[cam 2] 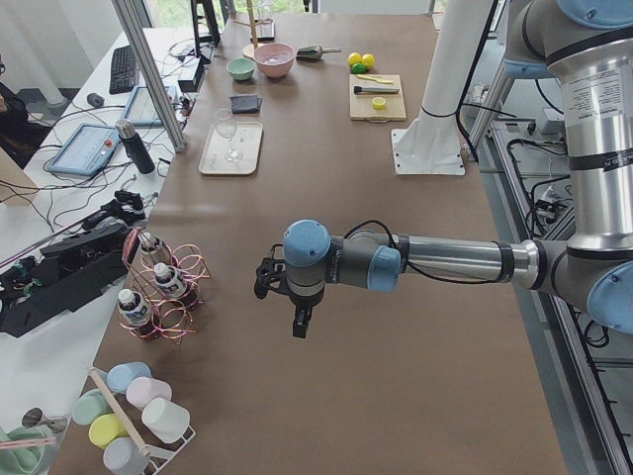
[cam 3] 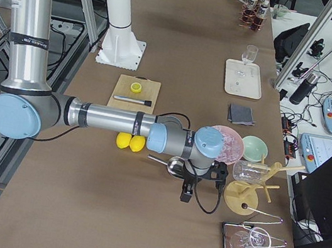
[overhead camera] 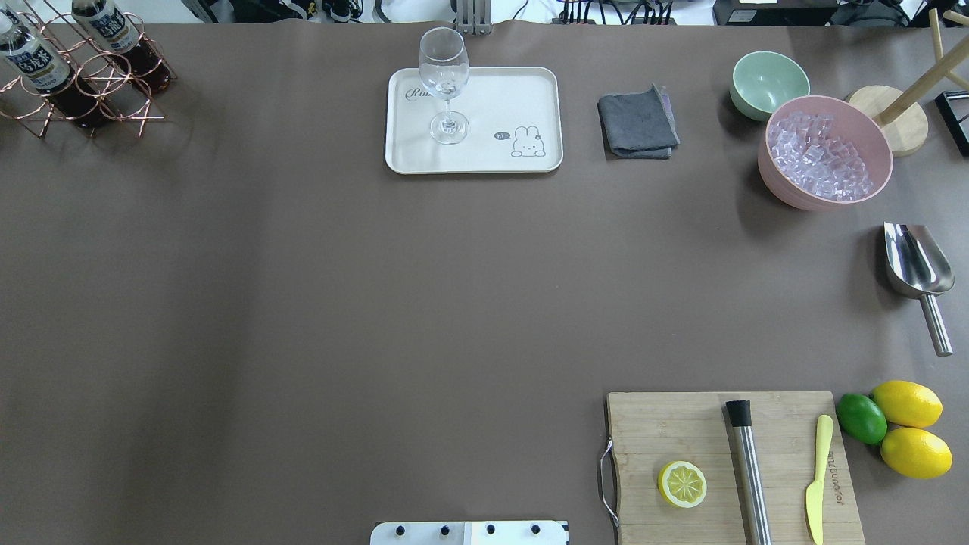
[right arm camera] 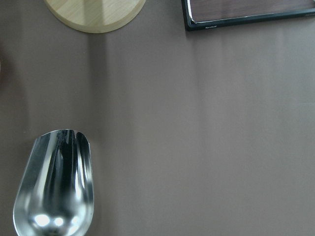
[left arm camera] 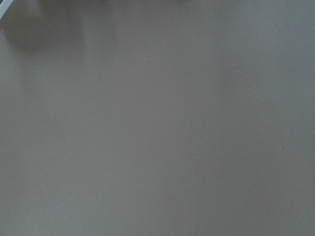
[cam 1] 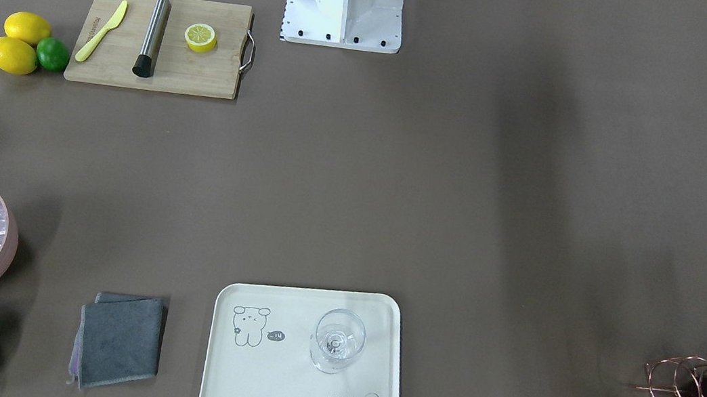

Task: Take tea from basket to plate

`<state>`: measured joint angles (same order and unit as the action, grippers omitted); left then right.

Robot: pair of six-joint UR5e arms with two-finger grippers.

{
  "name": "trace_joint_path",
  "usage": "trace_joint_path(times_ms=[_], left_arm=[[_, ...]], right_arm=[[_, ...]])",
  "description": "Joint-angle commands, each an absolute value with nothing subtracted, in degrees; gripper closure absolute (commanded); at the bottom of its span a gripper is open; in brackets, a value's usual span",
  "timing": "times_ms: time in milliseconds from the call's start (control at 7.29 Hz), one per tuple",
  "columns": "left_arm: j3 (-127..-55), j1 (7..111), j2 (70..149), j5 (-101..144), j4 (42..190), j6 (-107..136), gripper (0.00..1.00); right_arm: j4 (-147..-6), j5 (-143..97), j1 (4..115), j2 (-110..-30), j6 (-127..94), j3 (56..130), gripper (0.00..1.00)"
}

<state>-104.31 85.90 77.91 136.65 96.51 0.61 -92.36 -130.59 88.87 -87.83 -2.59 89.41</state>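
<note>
so the tea [overhead camera: 36,66] is sitting in the copper wire basket [overhead camera: 106,83] at the far left corner of the worktop [overhead camera: 303,303], leaning in one of the ring cells; a second bottle [overhead camera: 125,38] is in the cell beside it. The cream plate [overhead camera: 492,98] is well apart from the basket along the same far edge, with only a wine glass [overhead camera: 444,83] standing on it; a grey cloth [overhead camera: 637,121] lies just beside the plate. The left hand [cam 2: 300,322] hovers over bare worktop near the basket, touching nothing; can't tell if its fingers are apart or together. The right hand [cam 3: 185,194] hangs over by the steel scoop [right arm camera: 54,187]; same deal, can't tell.
</note>
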Motion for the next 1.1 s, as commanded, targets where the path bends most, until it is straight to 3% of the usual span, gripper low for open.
trace_joint_path(times_ms=[0,960], left_arm=[[-103.3,85.9,77.2,136.2,96.4,-0.6,0.02],[-101.0,86.6,77.3,135.0,96.8,-0.3,0.02]], right_arm=[[-92.4,-130.5,89.5,-88.0,-2.6,89.9,0.00],[-92.3,-130.3,89.5,-87.5,-2.1,90.1,0.00]])
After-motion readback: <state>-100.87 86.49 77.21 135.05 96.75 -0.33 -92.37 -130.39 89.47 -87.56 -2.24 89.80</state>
